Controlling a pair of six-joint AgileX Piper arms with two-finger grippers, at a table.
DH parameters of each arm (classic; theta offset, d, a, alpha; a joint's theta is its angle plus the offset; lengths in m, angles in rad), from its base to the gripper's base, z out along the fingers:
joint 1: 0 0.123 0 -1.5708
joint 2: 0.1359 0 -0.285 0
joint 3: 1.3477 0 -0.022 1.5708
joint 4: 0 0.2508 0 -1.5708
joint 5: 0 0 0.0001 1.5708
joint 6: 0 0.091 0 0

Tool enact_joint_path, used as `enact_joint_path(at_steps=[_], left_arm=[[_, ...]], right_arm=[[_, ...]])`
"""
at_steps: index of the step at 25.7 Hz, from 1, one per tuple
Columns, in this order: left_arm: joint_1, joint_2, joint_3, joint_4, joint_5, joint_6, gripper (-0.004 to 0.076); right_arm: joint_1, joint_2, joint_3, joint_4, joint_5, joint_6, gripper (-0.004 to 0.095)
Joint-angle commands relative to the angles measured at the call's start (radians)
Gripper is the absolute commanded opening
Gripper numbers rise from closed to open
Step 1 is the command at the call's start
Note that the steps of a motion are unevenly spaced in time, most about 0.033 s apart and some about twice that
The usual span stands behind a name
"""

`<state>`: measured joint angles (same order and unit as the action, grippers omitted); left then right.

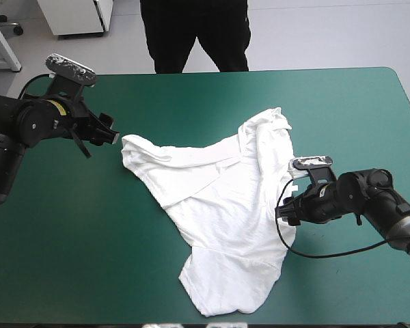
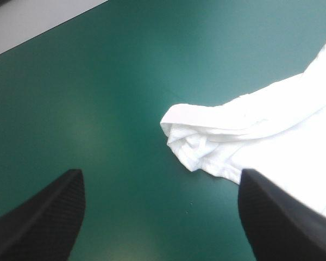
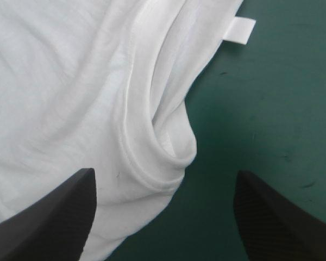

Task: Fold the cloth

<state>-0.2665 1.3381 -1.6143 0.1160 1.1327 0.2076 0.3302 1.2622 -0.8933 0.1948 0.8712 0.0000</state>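
Note:
The white T-shirt (image 1: 222, 212) lies loosely spread and wrinkled across the table's middle, one end bunched toward the far side. My left gripper (image 1: 111, 132) hovers open just beside the shirt's left corner. In the left wrist view that folded corner (image 2: 198, 144) lies ahead of the open gripper (image 2: 160, 217), toward one finger. My right gripper (image 1: 284, 210) stands open at the shirt's right edge. In the right wrist view a hemmed fold (image 3: 163, 157) of the T-shirt sits between the spread fingers (image 3: 54, 217), with a small white label (image 3: 240, 29) farther ahead.
Bare teal-green cover (image 1: 61, 246) stretches to the left and near side of the shirt, and more on the far right (image 1: 355, 116).

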Motion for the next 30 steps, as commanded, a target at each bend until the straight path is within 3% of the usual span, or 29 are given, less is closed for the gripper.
enact_joint_path(at_steps=[1,15,19,23,30], left_arm=[[0.000,0.012,-0.023,-0.035,-0.074,0.002,0.0565],[0.040,0.210,-0.025,-0.016,-0.115,0.023,0.0565],[0.112,0.276,-0.029,-0.056,-0.153,0.037,0.0566],[0.167,0.385,-0.029,-0.130,-0.178,0.138,0.0565],[0.167,0.567,-0.072,-0.187,-0.174,0.220,0.0565]], right_arm=[[0.003,0.017,-0.003,0.035,-0.051,-0.007,0.0671],[0.121,0.248,-0.003,-0.015,-0.150,0.011,0.0579],[0.121,0.260,-0.003,-0.053,-0.139,0.011,0.0343],[0.121,0.262,-0.003,-0.057,-0.130,-0.023,-0.0020],[0.121,0.262,-0.003,-0.056,-0.104,-0.038,-0.0017]])
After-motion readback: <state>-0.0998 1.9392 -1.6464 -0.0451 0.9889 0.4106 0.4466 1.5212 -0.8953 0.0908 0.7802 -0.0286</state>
